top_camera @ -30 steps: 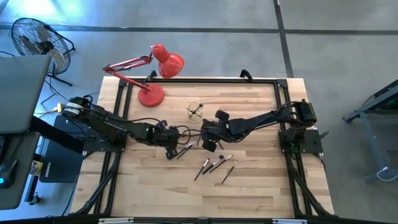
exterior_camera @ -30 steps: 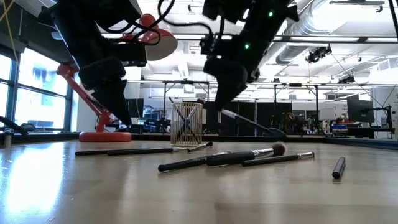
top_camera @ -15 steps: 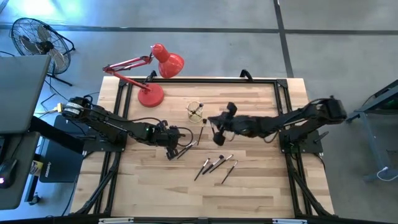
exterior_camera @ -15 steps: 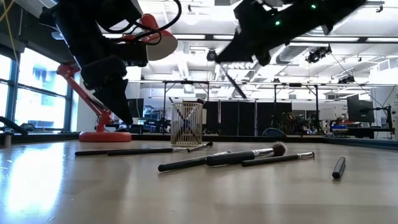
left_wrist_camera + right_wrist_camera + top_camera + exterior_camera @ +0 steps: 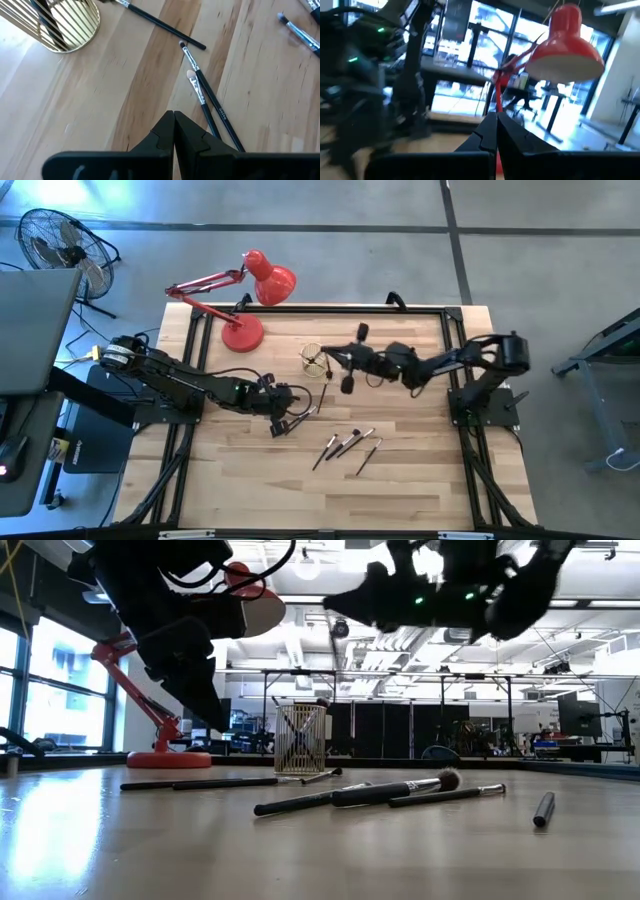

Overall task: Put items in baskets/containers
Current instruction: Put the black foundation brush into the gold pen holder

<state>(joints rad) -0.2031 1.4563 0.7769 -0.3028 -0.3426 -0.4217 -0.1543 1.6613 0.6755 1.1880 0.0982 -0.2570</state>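
A gold wire cup (image 5: 313, 360) stands at the table's far middle with dark brushes inside; it also shows in the left wrist view (image 5: 65, 25). Several brushes (image 5: 345, 445) lie flat near the middle. Two more brushes (image 5: 205, 95) lie under my left gripper (image 5: 173, 120), which is shut, empty and just above the table (image 5: 285, 417). One brush (image 5: 160, 22) lies beside the cup. My right gripper (image 5: 338, 363) is shut and raised high, just right of the cup. In the low view a thin brush (image 5: 334, 640) hangs below it. My right gripper holds a thin dark brush that hangs nearly upright below it (image 5: 334, 640), lifted clear of the table. The gripper's own body hides the place of contact, and the right wrist view does not show the brush, so the part held cannot be told.
A red desk lamp (image 5: 245, 330) stands at the far left; its shade (image 5: 570, 45) shows ahead of my right gripper. A brush seen nearly end-on in the low view lies a little right of the others. The nearest part of the table (image 5: 330, 500) is bare wood.
My right gripper has risen from the brushes at the table's middle and gone toward the far edge and the cup, taking one brush with it. The brush has been lifted clear and tipped from slanting to nearly upright. My left gripper has risen a little.
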